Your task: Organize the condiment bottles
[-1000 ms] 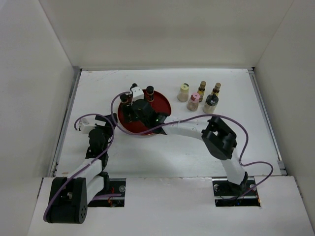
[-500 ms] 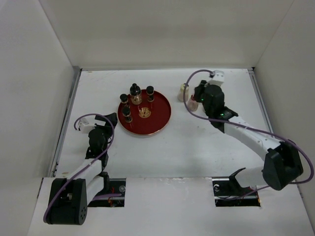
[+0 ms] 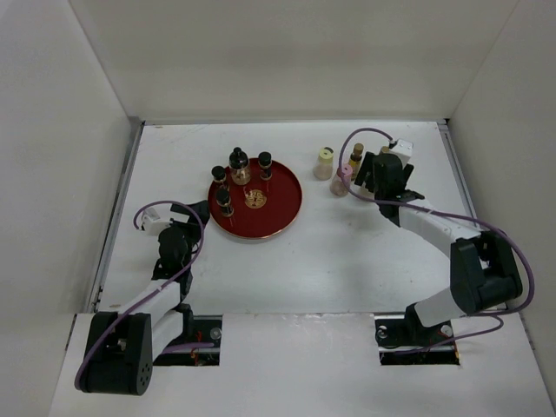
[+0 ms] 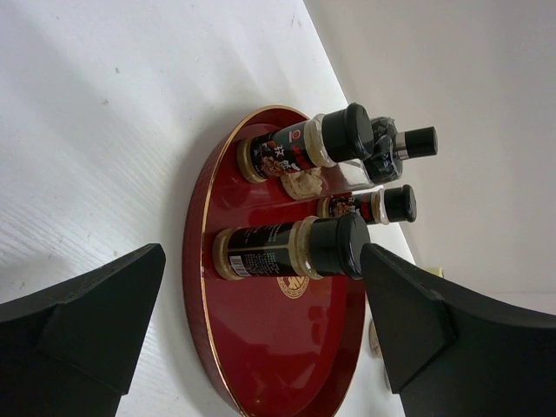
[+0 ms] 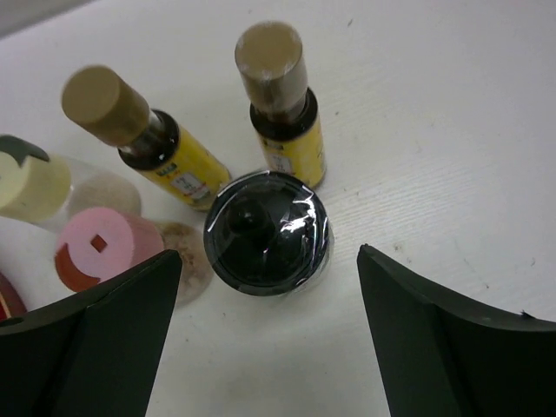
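Observation:
Several dark bottles with black caps (image 3: 224, 201) stand on the left half of the round red tray (image 3: 280, 208). To the right on the table stand a cream-capped jar (image 3: 325, 162), a pink-capped jar (image 3: 341, 180) and an amber bottle (image 3: 356, 156). My right gripper (image 3: 380, 178) is open above this group. In the right wrist view it (image 5: 268, 261) straddles a black-capped jar (image 5: 269, 233), with two amber bottles (image 5: 282, 113) behind and the pink cap (image 5: 95, 248) to the left. My left gripper (image 3: 195, 213) is open and empty, just left of the tray (image 4: 195, 261), facing its bottles (image 4: 287, 248).
White walls close in the table on the left, back and right. A purple cable loops over each arm. The tray's front right part and its gold emblem (image 3: 254, 199) carry no bottle.
My right arm has left the tray, swung right to the bottle group, and now hangs over the black-capped jar. The left arm has barely moved.

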